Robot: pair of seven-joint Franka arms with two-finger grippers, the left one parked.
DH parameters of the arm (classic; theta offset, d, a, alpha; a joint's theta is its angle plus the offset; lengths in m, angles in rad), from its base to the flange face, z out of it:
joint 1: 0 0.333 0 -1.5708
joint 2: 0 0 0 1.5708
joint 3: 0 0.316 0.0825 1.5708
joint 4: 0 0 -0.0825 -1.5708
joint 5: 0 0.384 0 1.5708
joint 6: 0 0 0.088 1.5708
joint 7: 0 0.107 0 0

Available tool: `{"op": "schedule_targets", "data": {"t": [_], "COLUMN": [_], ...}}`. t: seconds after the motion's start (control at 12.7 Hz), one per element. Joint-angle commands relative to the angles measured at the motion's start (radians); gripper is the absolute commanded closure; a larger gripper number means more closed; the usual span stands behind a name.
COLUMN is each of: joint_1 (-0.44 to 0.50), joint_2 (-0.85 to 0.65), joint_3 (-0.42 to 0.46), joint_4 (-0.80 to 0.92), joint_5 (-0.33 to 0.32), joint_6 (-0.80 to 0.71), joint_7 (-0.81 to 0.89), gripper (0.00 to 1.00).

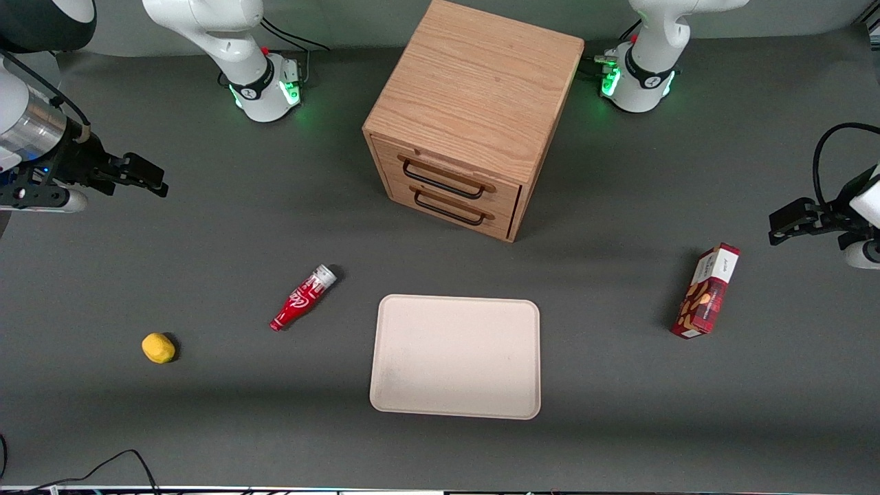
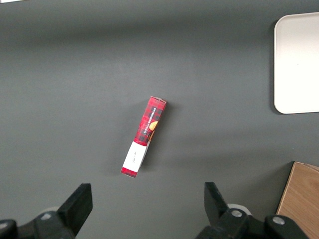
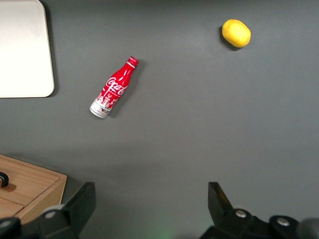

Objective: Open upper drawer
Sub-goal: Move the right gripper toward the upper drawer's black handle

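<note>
The gray table point(image 1: 206, 426) carries a wooden cabinet point(image 1: 474, 89) standing between the 2 arm bases, its front turned toward the front camera. Its upper drawer point(image 1: 447, 175) sits shut and flush, with the thin black handle point(image 1: 440, 180) just above the lower drawer point(image 1: 450, 210). Nearer the camera lies a cream tray point(image 1: 455, 356), flat on the table. The working arm reaches in at its own end of the table, well apart from the cabinet, and its pincer point(image 1: 141, 175) hangs straight down above bare table with the fingers point(image 3: 79, 206) spread wide, holding nothing. A red box point(image 1: 706, 291) lies toward the parked arm's end. A red bottle point(image 1: 302, 298) lies on its side beside the tray, and a yellow lemon point(image 1: 158, 348) sits toward the working arm's end.
</note>
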Motion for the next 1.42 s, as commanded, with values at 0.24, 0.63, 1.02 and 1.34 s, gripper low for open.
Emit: {"op": "schedule_targets", "data": {"t": [0.24, 0.63, 1.02, 1.34], "joint_1": [0.003, 0.012, 0.039, 0.091], "joint_2": [0.005, 0.142, 0.335, 0.465], "joint_3": [0.005, 0.198, 0.486, 0.646], "joint_4": [0.018, 0.189, 0.300, 0.308], "joint_5": [-0.009, 0.001, -0.011, -0.133], "joint_6": [0.006, 0.003, 0.015, 0.120], "joint_7": [-0.004, -0.058, -0.047, -0.049], "gripper": [0.00, 0.00, 0.00, 0.00]}}
